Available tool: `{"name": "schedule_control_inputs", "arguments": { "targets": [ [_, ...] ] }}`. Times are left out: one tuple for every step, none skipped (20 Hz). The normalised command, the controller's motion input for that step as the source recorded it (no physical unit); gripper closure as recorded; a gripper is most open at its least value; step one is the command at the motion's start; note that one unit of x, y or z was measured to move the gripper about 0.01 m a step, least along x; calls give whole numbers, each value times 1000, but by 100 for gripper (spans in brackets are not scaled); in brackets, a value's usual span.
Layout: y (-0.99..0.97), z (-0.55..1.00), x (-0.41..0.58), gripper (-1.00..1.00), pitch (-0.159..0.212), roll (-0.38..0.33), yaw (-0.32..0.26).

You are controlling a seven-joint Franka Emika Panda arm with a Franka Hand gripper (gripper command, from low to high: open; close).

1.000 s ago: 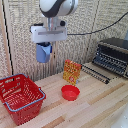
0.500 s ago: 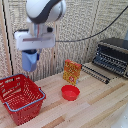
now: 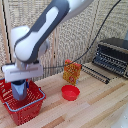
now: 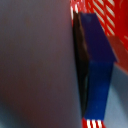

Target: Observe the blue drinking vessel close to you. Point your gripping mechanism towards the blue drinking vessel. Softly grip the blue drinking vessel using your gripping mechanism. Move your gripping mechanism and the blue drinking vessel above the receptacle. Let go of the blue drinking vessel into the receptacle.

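The blue cup (image 3: pixel 19 90) hangs in my gripper (image 3: pixel 20 86), held directly above the red mesh basket (image 3: pixel 31 110) at the exterior view's left, its lower part level with the basket's rim. The whitish gripper block sits just above the cup, and the fingers are shut on it. In the wrist view the cup's grey-blue wall (image 4: pixel 35 60) fills most of the picture, pressed against one dark-blue finger (image 4: pixel 97 65), with red basket mesh (image 4: pixel 107 17) behind.
A small red bowl (image 3: pixel 70 92) lies on the wooden table to the right of the basket in the exterior view. An orange box (image 3: pixel 72 72) stands behind the bowl. A black toaster oven (image 3: pixel 112 56) and a dark tray (image 3: pixel 96 73) are at the far right.
The arm has carried the cup leftward and downward in the exterior view, from above the table's middle to just over the basket.
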Motion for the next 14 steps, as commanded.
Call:
{"name": "schedule_control_inputs", "arguments": {
  "targets": [
    [209, -94, 146, -100, 0, -50, 0],
    [169, 0, 123, -100, 0, -18, 0],
    [131, 0, 49, -100, 0, -4, 0],
    [114, 114, 37, -100, 0, -10, 0],
    [31, 303, 17, -100, 12, 0, 0],
    [0, 466, 74, -100, 72, 0, 0],
    [0, 554, 151, -100, 89, -19, -48],
    [0, 600, 100, -100, 89, 0, -68],
    [23, 643, 146, -100, 93, -3, -94],
    [0, 697, 117, -100, 96, 0, -121],
    [0, 763, 86, -100, 109, 0, -136],
    [0, 906, 66, -100, 104, 0, -121],
    [0, 977, 66, -100, 77, 3, -91],
    [54, 960, 154, -100, 86, 0, -116]
  ]
}}
